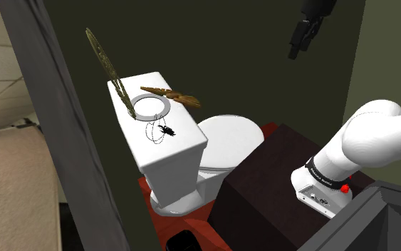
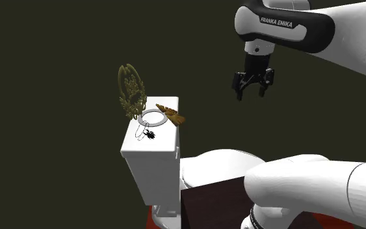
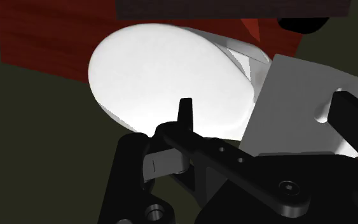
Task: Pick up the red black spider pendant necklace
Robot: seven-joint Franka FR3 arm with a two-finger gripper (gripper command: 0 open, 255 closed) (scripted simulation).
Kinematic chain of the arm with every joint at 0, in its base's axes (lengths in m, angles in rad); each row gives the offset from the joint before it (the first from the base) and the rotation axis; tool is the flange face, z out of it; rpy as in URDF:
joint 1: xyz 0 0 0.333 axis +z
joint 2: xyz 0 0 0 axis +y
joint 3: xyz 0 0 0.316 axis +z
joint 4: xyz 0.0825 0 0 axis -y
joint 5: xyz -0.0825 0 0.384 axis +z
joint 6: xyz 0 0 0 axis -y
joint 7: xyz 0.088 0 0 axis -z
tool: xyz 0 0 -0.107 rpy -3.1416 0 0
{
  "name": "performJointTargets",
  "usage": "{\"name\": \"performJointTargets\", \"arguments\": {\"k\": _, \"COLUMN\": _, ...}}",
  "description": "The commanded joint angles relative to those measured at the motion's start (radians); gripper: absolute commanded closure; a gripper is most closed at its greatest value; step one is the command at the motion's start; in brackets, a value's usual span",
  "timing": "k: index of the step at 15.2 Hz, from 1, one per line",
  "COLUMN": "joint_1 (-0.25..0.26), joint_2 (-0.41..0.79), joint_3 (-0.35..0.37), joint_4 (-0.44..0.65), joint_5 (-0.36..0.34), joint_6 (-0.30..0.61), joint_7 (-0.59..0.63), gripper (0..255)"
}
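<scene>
Necklace with black spider pendant (image 1: 164, 131) (image 2: 149, 134) flat on the white lid of the toilet tank (image 1: 184, 146) (image 2: 145, 155), roughly at the middle of that lid. Thin dark chain looped just beside the spider, toward the shoulder view's left. No red discernible on the pendant.

Sharing the tank lid, 3 other things:
- pale ring (image 1: 167, 105) (image 2: 142, 120) lying flat, just beyond the necklace toward the wall; touching the chain or not, cannot tell
- brown leaf-shaped piece (image 1: 170, 94) (image 2: 171, 114) at the ring's far side, reaching past the lid's edge
- golden-brown wreath-like ornament (image 1: 106, 60) (image 2: 130, 91) standing upright at the back of the lid

Black gripper (image 1: 302, 39) (image 2: 253, 88) (image 3: 266, 108) high in the air, well apart from the necklace, up and to the right of the tank in both exterior views. Pointing down; 2 fingers (image 3: 185, 113) spread apart with nothing between them, holding nothing. Below the fingers in the wrist view, the closed white toilet seat lid (image 3: 165, 70) (image 1: 224, 139) and red floor (image 3: 37, 38).

White arm (image 1: 377, 135) (image 2: 305, 26) arching over from the dark stand (image 1: 263, 185), set close against the toilet bowl.
</scene>
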Motion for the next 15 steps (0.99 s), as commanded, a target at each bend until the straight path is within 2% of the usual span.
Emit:
{"name": "performJointTargets", "arguments": {"k": 1, "joint_1": 0.000, "joint_2": 0.000, "joint_3": 0.000, "joint_4": 0.000, "joint_5": 0.000, "joint_6": 0.000, "joint_7": 0.000, "gripper": 0}}
{"name": "performJointTargets", "arguments": {"k": 8, "joint_1": 0.053, "joint_2": 0.106, "joint_3": 0.134, "joint_4": -0.020, "joint_5": 0.077, "joint_6": 0.147, "joint_7": 0.136, "gripper": 0}}
{"name": "performJointTargets", "arguments": {"k": 15, "joint_1": 0.093, "joint_2": 0.269, "joint_3": 0.265, "joint_4": 0.021, "joint_5": 0.116, "joint_6": 0.290, "joint_7": 0.270, "gripper": 0}}
